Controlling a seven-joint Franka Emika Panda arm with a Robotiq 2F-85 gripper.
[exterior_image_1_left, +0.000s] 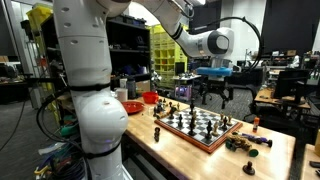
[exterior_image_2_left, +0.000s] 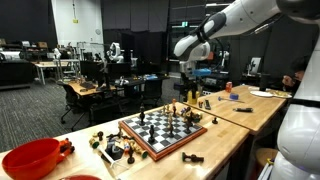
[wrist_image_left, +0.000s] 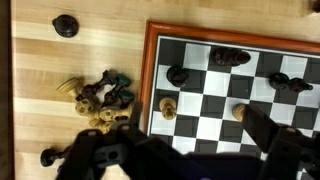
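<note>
A chessboard (exterior_image_1_left: 200, 128) with a red-brown frame lies on a wooden table; it also shows in the exterior view (exterior_image_2_left: 165, 130) and the wrist view (wrist_image_left: 230, 80). Light and dark pieces stand on it. My gripper (exterior_image_1_left: 213, 95) hangs open and empty above one end of the board, also seen in the exterior view (exterior_image_2_left: 190, 85). In the wrist view the gripper (wrist_image_left: 190, 112) spans several squares. A light pawn (wrist_image_left: 168, 106) stands near the left finger. Another light piece (wrist_image_left: 239, 111) stands right beside the right finger. Dark pieces (wrist_image_left: 230, 58) stand farther up the board.
A heap of light and dark pieces (wrist_image_left: 100, 95) lies on the wood beside the board, also seen in an exterior view (exterior_image_2_left: 115, 148). A lone dark piece (wrist_image_left: 65, 25) lies apart. Red bowls (exterior_image_1_left: 130, 106) (exterior_image_2_left: 30, 158) stand near the table end. The robot's white base (exterior_image_1_left: 120, 175) stands close.
</note>
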